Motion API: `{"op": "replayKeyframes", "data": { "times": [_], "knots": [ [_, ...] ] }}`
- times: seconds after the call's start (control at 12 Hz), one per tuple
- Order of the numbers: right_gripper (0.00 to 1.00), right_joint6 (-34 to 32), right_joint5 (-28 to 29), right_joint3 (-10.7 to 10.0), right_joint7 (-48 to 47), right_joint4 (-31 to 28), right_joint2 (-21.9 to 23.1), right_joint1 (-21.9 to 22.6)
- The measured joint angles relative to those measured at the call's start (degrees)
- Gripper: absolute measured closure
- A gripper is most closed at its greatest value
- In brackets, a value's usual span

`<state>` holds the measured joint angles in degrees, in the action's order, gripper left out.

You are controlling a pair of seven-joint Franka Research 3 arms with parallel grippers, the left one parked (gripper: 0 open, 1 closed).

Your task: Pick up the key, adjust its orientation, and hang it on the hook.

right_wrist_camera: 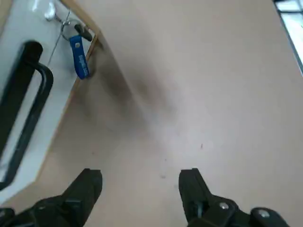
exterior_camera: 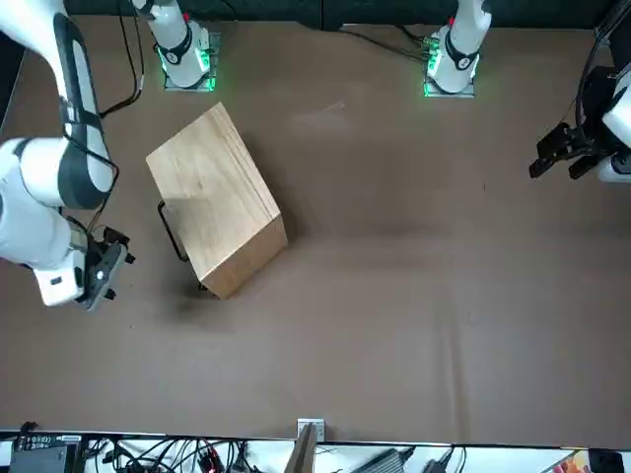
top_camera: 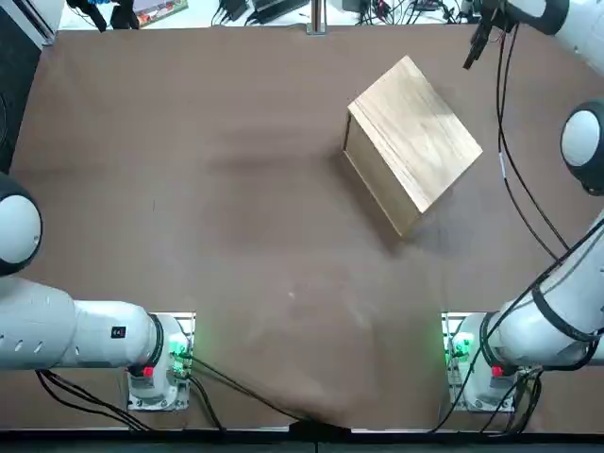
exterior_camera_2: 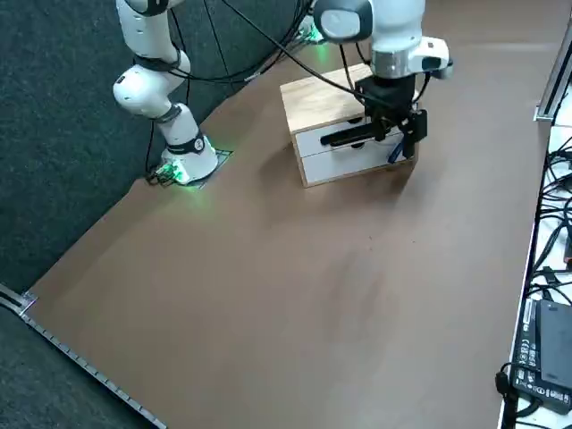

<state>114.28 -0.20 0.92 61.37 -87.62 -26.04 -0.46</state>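
Observation:
The key's blue tag [right_wrist_camera: 80, 56] hangs by its ring from a small metal hook [right_wrist_camera: 49, 10] on the white front face of the wooden box [right_wrist_camera: 19, 56]. The same blue tag [exterior_camera_2: 393, 154] shows at the box's front corner in the right side view. My right gripper [right_wrist_camera: 139, 189] is open with nothing between its fingers. It hovers over bare table, a short way out from the box front. The right gripper [exterior_camera_2: 398, 138] sits in front of the box's face in the right side view, and beyond the wooden box [top_camera: 415, 142] from above.
A black bar handle [right_wrist_camera: 28, 94] runs across the box's white face beside the hook. The brown table [top_camera: 236, 189] stretches around the box. Cables and devices [exterior_camera_2: 545, 357] lie past the table's far edge. The right arm's cable [top_camera: 514, 179] loops near the box.

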Motion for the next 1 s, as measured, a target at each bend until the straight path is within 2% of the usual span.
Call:
{"op": "replayKeyframes", "data": {
  "times": [0.83, 1.0],
  "knots": [
    [0.0, -13.17, -0.08, 0.0, -31.66, -0.01, 12.41, -0.76],
    [0.0, -16.58, -0.22, 0.02, -39.69, -0.01, 16.14, -0.76]
  ]
}}
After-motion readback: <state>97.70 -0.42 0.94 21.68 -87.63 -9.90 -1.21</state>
